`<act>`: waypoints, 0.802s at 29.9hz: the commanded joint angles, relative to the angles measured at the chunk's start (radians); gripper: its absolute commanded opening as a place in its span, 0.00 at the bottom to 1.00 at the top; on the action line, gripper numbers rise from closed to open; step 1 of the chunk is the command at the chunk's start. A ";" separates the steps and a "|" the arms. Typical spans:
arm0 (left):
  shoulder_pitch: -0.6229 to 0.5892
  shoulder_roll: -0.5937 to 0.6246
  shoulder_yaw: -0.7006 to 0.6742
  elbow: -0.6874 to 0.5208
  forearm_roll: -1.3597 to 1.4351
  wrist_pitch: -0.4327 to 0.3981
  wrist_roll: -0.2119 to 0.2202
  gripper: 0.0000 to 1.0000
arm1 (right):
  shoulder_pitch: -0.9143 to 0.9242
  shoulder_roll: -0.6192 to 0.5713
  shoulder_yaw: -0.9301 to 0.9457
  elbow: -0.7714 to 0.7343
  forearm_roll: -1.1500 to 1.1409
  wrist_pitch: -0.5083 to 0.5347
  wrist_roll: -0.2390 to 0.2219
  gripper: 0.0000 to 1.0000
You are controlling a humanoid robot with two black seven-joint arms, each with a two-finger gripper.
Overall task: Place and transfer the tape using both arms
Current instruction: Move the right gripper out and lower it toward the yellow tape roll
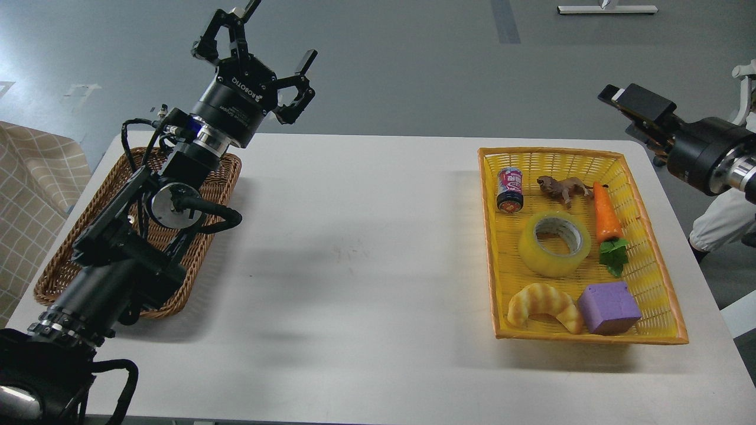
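At the lower right of the frame a yellow basket [649,283] sits on the white bench [354,265]. Nearest in it lie a croissant [543,304] and a purple block [608,307]; behind them, mid-basket, the tape [555,244] lies flat, core upward, with a carrot [608,224] just beside it. At the left, a brown wicker tray [221,177] lies under the left arm. Farther up, the left hand [269,59] hangs released, fingers spread, well apart from the tape. At the upper right, the right hand [626,100] hovers beyond the basket's far corner; it is empty but appears side-on, so I cannot tell whether it is open or closed.
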 commanded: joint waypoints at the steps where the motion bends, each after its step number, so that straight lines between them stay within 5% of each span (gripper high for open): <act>1: -0.001 0.000 0.000 0.000 0.000 0.000 0.001 0.98 | -0.013 0.007 0.000 0.007 -0.144 0.000 0.001 1.00; 24: -0.001 0.005 0.002 0.000 0.000 0.000 0.001 0.98 | -0.031 -0.037 -0.207 -0.001 -0.368 0.000 0.004 1.00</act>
